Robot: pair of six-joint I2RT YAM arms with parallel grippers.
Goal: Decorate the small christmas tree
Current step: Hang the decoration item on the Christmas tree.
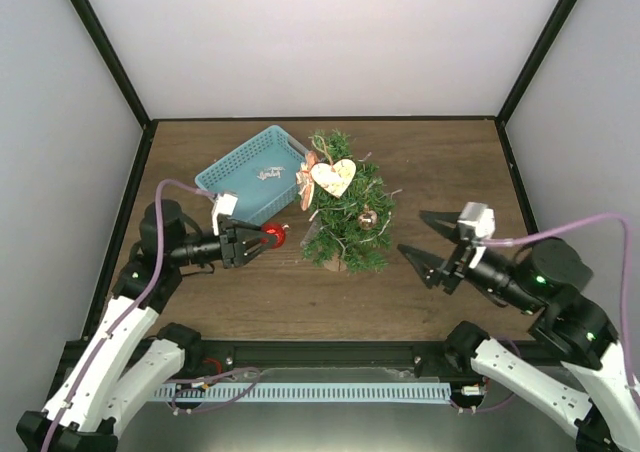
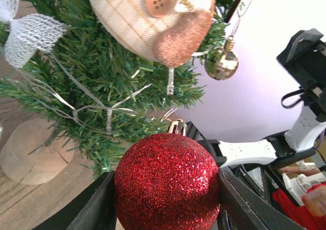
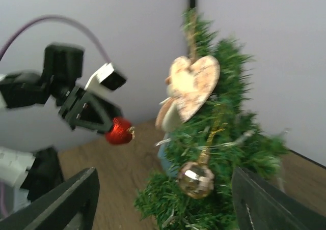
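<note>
The small christmas tree (image 1: 345, 212) stands mid-table on its brown pot base (image 2: 30, 151). It carries a pale heart ornament (image 1: 333, 177), a gold ball (image 1: 367, 217) and white ribbon. My left gripper (image 1: 268, 238) is just left of the tree, shut on a glittery red bauble (image 2: 167, 181) whose gold cap points at the branches. My right gripper (image 1: 412, 232) hovers open on the tree's right side, nothing between its fingers. In the right wrist view the gold ball (image 3: 195, 179) and the heart (image 3: 193, 85) hang in front, with the red bauble (image 3: 119, 131) beyond.
A light-blue plastic basket (image 1: 250, 172) lies tilted behind and left of the tree, holding a small pale item. Grey walls with black frame posts close in the wooden table (image 1: 450, 162) on three sides.
</note>
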